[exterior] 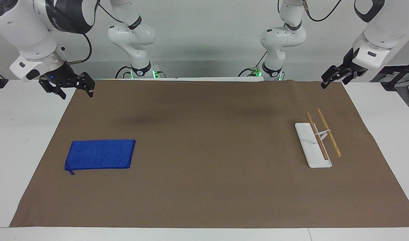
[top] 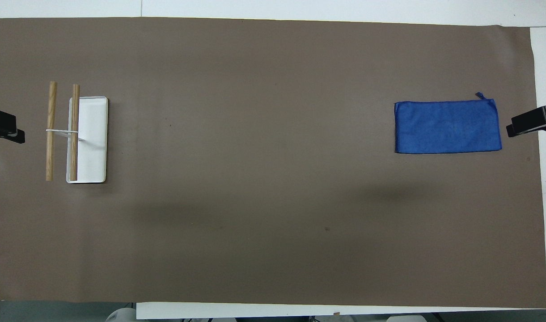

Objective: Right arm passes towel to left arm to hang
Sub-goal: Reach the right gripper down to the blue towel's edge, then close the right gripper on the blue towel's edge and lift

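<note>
Here the right gripper (exterior: 67, 87) hangs open and empty over the brown paper sheet's (exterior: 204, 187) corner; the left gripper (exterior: 336, 77) too, at the other end. Farther out lie the blue towel (exterior: 100, 154), flat, and the white rack (exterior: 318, 139) with two wooden bars.

A: We see a brown mat (exterior: 204, 187) covering most of the white table (exterior: 20, 134).
B: And twd the left arm's end, a white rack (exterior: 312, 147) w/ two wooden bars (exterior: 328, 132) stands on the mat.
</note>
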Controlling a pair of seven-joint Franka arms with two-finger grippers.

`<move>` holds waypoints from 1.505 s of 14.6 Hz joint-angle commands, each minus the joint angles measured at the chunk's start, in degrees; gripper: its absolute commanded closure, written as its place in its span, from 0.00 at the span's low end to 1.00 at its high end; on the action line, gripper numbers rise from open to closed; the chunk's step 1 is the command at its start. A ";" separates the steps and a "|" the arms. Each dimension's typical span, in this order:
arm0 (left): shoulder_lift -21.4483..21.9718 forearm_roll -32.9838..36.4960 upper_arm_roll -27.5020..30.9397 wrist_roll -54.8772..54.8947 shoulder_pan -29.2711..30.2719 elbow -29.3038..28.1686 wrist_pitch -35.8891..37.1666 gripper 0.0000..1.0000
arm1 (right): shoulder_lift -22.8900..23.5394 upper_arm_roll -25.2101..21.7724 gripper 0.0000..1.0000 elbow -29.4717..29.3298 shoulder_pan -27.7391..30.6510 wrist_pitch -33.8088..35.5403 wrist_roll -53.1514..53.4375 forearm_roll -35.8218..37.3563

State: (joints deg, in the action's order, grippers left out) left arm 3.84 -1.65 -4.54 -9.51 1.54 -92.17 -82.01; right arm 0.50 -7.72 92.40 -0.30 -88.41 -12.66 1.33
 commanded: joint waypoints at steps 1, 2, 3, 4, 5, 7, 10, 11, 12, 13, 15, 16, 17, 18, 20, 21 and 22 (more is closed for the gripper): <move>0.90 -0.72 0.06 0.54 0.22 -1.34 -1.14 0.00 | -0.50 0.16 0.00 1.02 0.57 -0.71 -1.75 0.70; 0.90 -0.72 0.06 0.54 0.31 -1.34 -1.05 0.00 | -0.41 0.34 0.00 1.03 0.65 -0.71 -1.75 0.78; 0.90 -0.72 0.06 0.54 0.31 -1.34 -1.14 0.00 | -0.41 0.25 0.00 1.11 0.57 -0.79 -1.75 0.78; 0.90 -0.72 0.06 0.54 0.31 -1.34 -1.05 0.00 | -0.32 0.16 0.00 1.03 0.65 -0.80 -1.84 0.78; 0.90 -0.72 0.06 0.54 0.31 -1.34 -1.14 0.00 | -0.24 -0.01 0.00 1.20 0.65 -1.06 -2.01 0.78; 0.90 -0.72 0.06 0.54 0.22 -1.34 -1.14 0.00 | -0.15 -0.10 0.00 5.04 0.83 -6.65 -2.63 0.70; 0.90 -0.72 0.06 0.54 0.31 -1.34 -1.14 0.00 | -0.06 -0.01 0.00 13.56 1.18 -18.15 -3.24 0.43; 0.90 -0.72 0.06 0.54 0.22 -1.34 -1.14 0.00 | 0.20 0.07 0.01 15.94 1.27 -22.55 -3.86 0.17; 0.90 -0.72 0.06 0.54 0.22 -1.34 -1.14 0.00 | 1.51 0.07 0.01 17.88 1.53 -27.03 -4.38 -0.09; 0.90 -0.72 0.06 0.54 0.22 -1.34 -1.14 0.00 | 2.57 0.07 0.01 19.47 2.14 -30.64 -5.43 -0.27; 0.90 -0.72 0.06 0.54 0.22 -1.34 -1.14 0.00 | 6.16 0.07 0.01 21.85 3.46 -37.77 -8.94 -0.27; 0.90 -0.72 0.06 0.54 0.22 -1.34 -1.14 0.00 | 8.44 0.07 0.01 22.03 4.42 -40.67 -10.61 -0.27; 0.90 -0.72 0.06 0.54 0.22 -1.34 -1.14 0.00 | 9.86 0.07 0.01 22.38 4.61 -42.26 -11.41 -0.27; 0.90 -0.72 0.06 0.54 0.22 -1.34 -1.14 0.00 | 11.61 0.16 0.01 22.99 5.22 -43.76 -11.68 -0.27; 0.90 -0.72 0.06 0.54 0.22 -1.34 -1.14 0.00 | 14.08 0.42 0.01 23.96 5.75 -46.75 -13.52 -1.41; 0.90 -0.72 0.06 0.54 0.22 -1.34 -1.14 0.00 | 15.31 0.43 0.01 24.05 5.84 -47.98 -15.27 -2.55; 0.90 -0.72 0.06 0.54 0.22 -1.34 -1.14 0.00 | 16.45 0.43 0.01 24.14 6.19 -49.73 -16.77 -2.90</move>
State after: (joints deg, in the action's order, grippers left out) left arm 3.84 -1.65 -4.54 -9.51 1.54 -92.17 -82.01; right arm 15.71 -7.97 115.94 4.88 -135.56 -25.99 0.22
